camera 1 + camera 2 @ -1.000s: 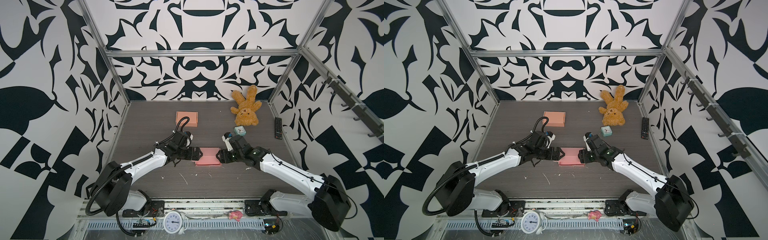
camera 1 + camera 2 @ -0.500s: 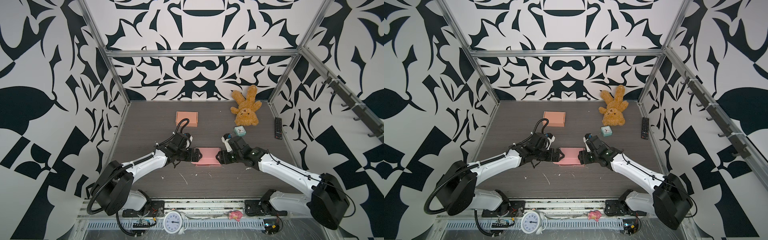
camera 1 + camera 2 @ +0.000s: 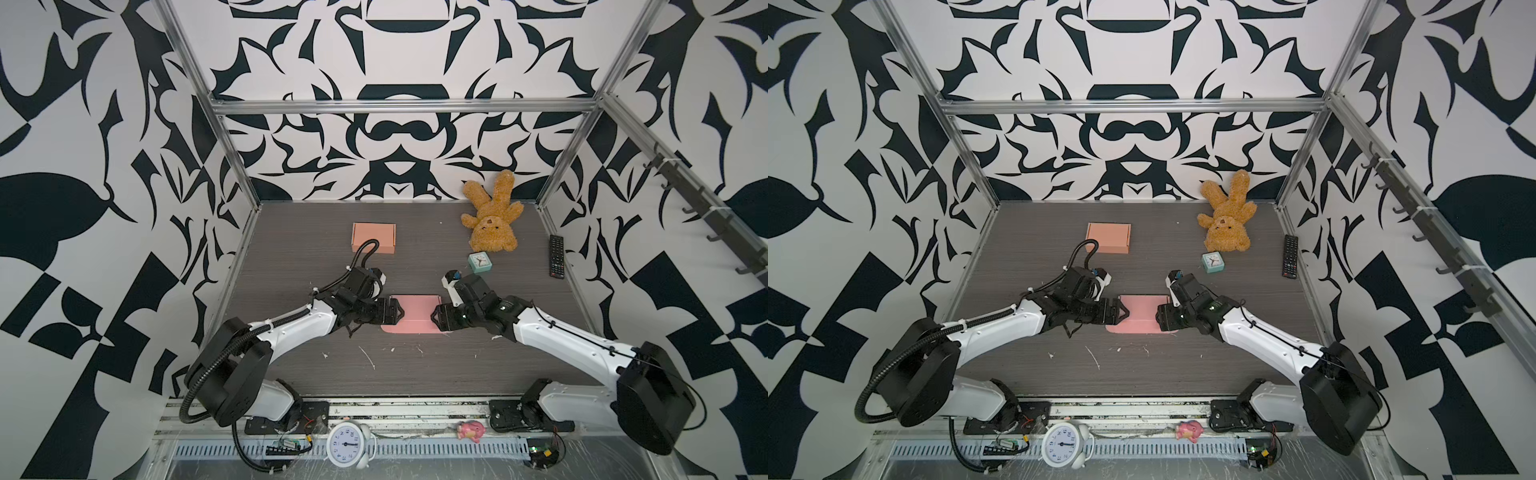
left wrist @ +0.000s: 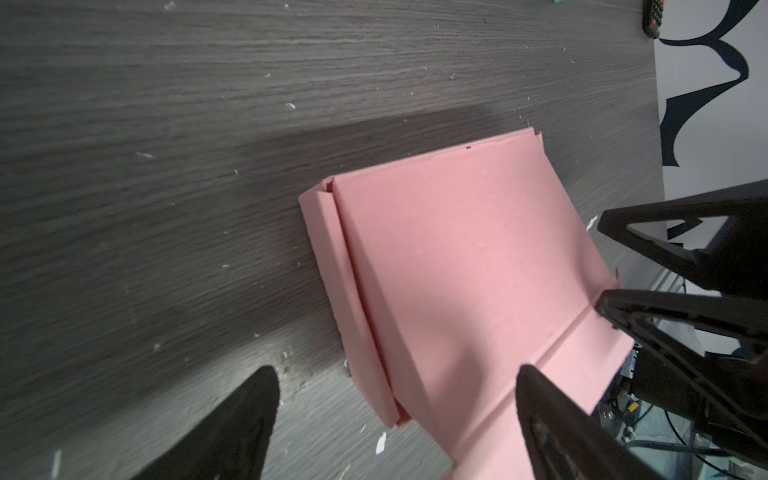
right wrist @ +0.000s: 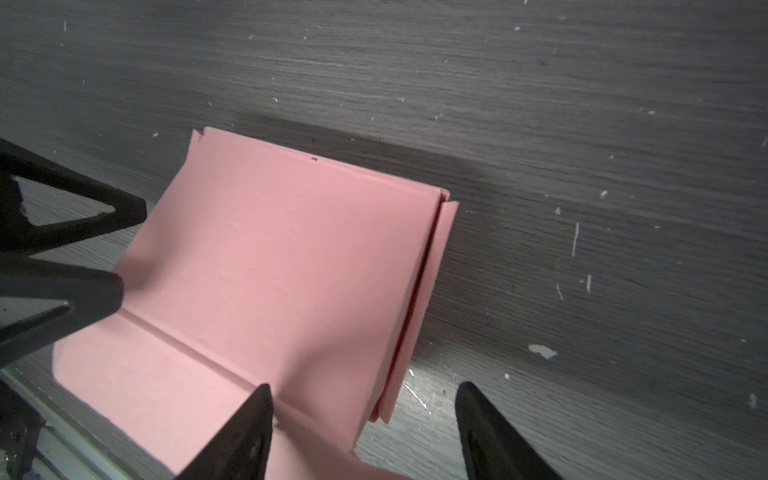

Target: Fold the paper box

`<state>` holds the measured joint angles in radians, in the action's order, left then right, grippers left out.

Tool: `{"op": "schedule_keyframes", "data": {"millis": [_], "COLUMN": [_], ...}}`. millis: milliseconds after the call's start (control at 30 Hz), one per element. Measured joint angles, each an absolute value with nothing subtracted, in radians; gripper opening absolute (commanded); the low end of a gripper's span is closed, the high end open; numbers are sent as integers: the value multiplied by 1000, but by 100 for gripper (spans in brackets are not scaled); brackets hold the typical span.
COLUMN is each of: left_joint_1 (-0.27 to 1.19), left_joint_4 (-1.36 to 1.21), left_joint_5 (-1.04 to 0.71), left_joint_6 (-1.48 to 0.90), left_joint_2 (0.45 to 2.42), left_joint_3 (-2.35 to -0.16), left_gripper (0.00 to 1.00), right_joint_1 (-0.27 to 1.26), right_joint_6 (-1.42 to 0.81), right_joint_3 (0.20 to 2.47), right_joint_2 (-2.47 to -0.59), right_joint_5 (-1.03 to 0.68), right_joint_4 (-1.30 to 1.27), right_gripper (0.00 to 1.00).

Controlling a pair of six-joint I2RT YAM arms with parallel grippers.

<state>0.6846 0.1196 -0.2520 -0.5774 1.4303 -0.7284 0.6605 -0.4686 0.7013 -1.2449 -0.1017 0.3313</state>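
Your pink paper box (image 3: 415, 313) lies low on the dark grey wood-grain tabletop (image 3: 291, 257), at the middle of the workspace in both top views, directly between the two arms. Its broad panel faces up. One crease runs across it near the front edge, and the strip beyond that crease is tilted up off the table toward the front rail. A narrow side strip is folded along each short edge, as both wrist views show.

Your left gripper (image 3: 399, 313) sits at the box's left edge. In the left wrist view its fingers (image 4: 232, 419) are spread wide and released: one is over bare table, the other over the pink panel, and the folded side strip lies between them, ungrasped.

Your right gripper (image 3: 434, 318) sits at the opposite edge, facing the left one. In the right wrist view its fingers (image 5: 490, 428) are also parted and grasp nothing. One is above the pink card near the crease, the other is above the table, and the box's side edge is in the gap.

Toward the back of the table, well apart from the pink box, are a closed salmon cardboard box (image 3: 374, 237), a brown plush teddy bear (image 3: 492, 220), a small teal alarm clock (image 3: 479, 262) and a black remote control (image 3: 556, 255).
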Motion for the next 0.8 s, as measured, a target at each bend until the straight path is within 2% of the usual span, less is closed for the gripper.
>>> {"op": "schedule_keyframes", "data": {"millis": [800], "left_joint_1": [685], "left_joint_4": [48], "left_joint_5": [-270], "left_joint_6": [-601], "left_joint_2": [1485], "left_joint_3": [-679], "left_gripper": [84], "right_joint_1": [661], "right_joint_6": [-469], "right_joint_3": [677], "right_joint_2": [-1296], "right_joint_5": [-109], "right_joint_4": [291], "right_gripper": [71]}}
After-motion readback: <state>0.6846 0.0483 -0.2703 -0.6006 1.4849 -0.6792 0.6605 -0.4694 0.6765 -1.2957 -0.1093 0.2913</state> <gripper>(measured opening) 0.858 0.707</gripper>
